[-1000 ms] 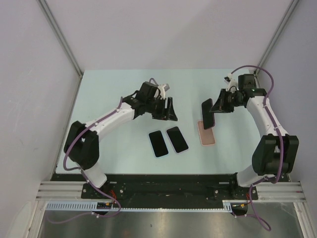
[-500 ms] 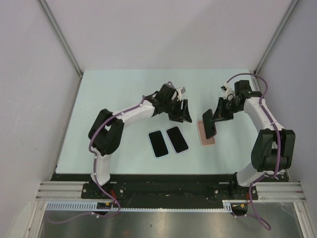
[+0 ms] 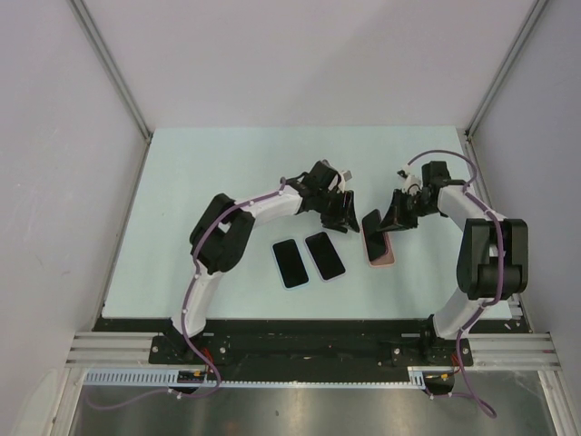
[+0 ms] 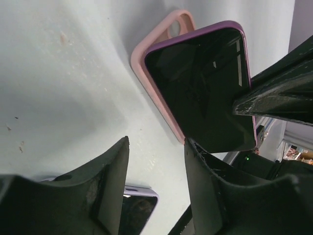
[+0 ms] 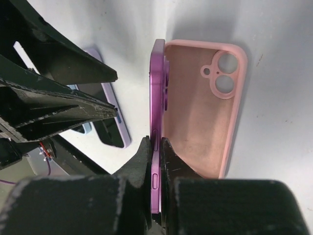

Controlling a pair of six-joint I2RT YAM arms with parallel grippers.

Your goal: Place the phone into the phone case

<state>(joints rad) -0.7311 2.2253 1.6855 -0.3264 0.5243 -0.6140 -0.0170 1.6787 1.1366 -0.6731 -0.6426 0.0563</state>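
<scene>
Both arms are reached in low over the table (image 3: 227,163), tips nearly meeting. The right gripper (image 5: 156,147) is clamped shut on the thin edge of the phone (image 5: 157,98), which is held up on its long side, tilted over the case (image 5: 195,107) and not seated flat in it. The left gripper (image 4: 156,152) is moving in just beside the phone with its jaws apart, nothing pinched between them. The phone is glossy black glass with a purple rim. The case is matte pink with rounded corners and a two-hole camera cutout, laid open side up. Black fingers (image 4: 110,186) look scuffed and rough. Two spare phones (image 3: 290,263) are laid flat nearby.
</scene>
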